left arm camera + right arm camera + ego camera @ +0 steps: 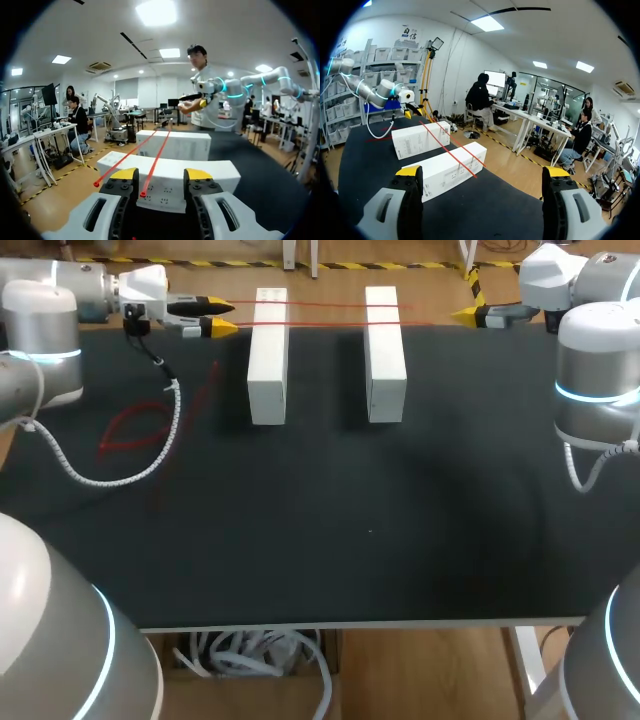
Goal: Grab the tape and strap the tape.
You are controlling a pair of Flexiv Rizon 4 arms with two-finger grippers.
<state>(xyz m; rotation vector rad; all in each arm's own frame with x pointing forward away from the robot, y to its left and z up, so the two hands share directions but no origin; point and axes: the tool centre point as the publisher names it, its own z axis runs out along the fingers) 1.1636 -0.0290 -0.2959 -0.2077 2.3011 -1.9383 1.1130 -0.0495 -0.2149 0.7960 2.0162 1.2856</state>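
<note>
Red tape (pixel 330 305): thin, stiff, light, so pinch near its left end. Left gripper (pixel 222 318) spread; right gripper (pixel 463 314) spread wide.

Head camera looks down from behind; wrist cameras face each other across both white blocks (pixel 268 360).
</note>
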